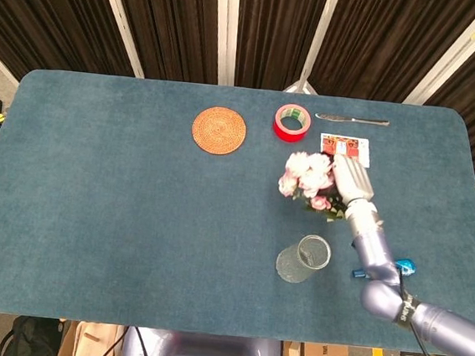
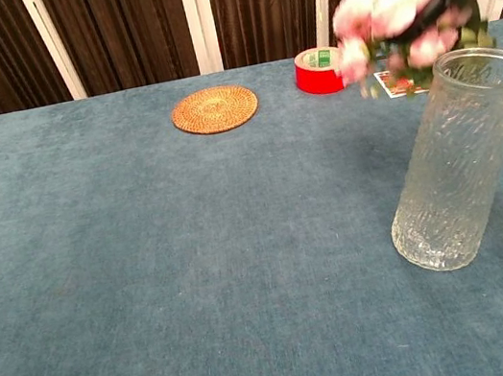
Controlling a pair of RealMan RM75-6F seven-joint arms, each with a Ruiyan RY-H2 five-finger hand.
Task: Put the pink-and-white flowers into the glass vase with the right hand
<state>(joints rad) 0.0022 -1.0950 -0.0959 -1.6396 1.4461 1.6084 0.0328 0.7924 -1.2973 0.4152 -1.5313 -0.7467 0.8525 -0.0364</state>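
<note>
The head view looks steeply down from above the near edge of the table, taking in its whole top, curtains at 12 o'clock. The chest view sits low and close, facing across. Both share the glass vase, woven coaster and red tape.

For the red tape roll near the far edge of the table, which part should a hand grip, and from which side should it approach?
The red tape roll lies flat, its open core facing up. I would probably come from above and pinch across the outer rim, or put one finger into the core and the thumb on the outer wall. The woven coaster and the card lie apart from it, so both sides seem free for fingers.
</note>
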